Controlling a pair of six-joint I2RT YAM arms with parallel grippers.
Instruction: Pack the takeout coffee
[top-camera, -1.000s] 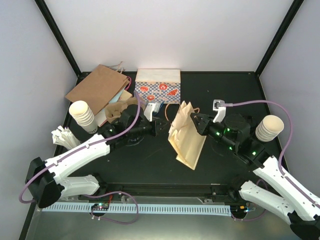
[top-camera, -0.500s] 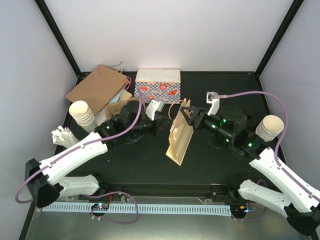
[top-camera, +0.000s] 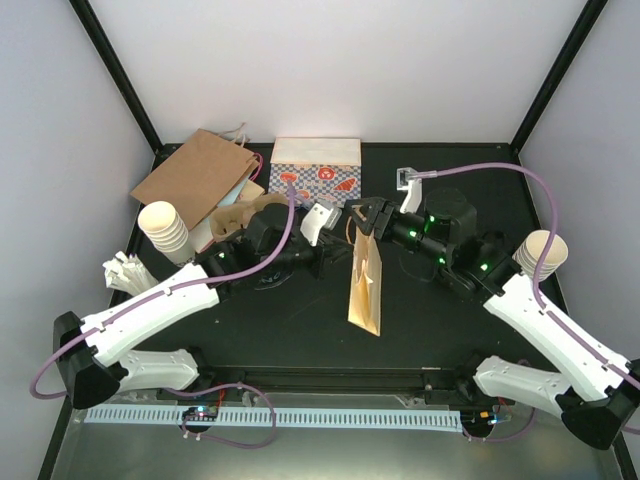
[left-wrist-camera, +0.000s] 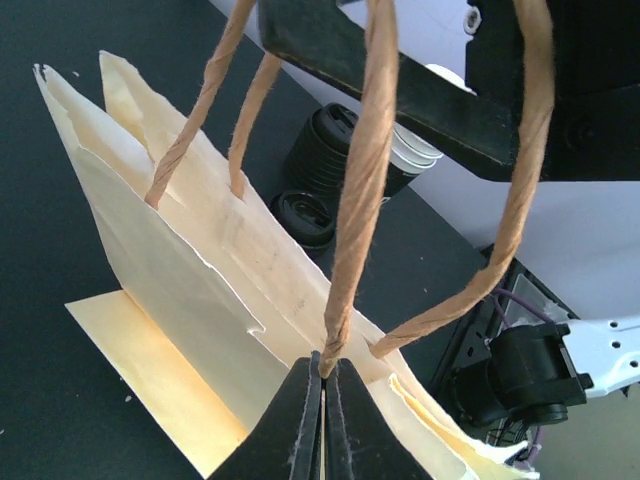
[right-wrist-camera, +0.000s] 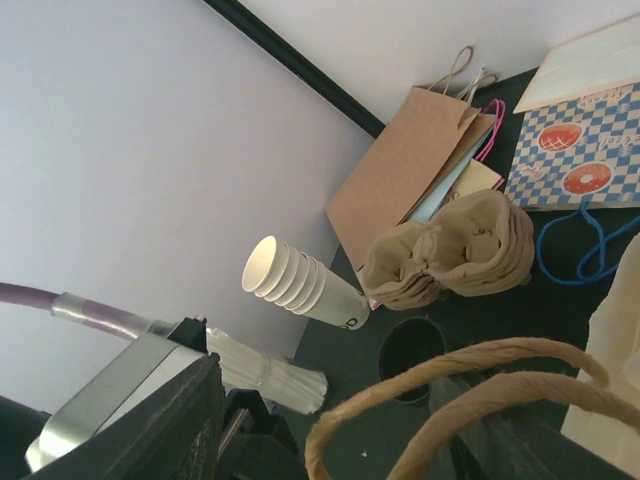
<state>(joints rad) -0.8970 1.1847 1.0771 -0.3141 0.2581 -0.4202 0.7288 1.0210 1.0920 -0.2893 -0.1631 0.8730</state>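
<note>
Barely in view: takeout coffee (right-wrist-camera: 410, 345), only its round black lid showing on the dark table (top-camera: 300, 330) beside the cardboard cup carrier (right-wrist-camera: 450, 250), apart from the upright paper bag (top-camera: 364, 285). Likely light and crushable, lid apt to pop; best gripped gently around the body, kept upright. At the bag: left gripper (left-wrist-camera: 322, 375) pinched shut on a twisted handle (left-wrist-camera: 352, 200), right gripper (top-camera: 368, 213) spread open among the loops, gripping nothing.

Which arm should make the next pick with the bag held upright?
Right, likely: the right gripper is open, gripping nothing, while the left gripper is shut on the handle of the paper bag, steadying it.
</note>
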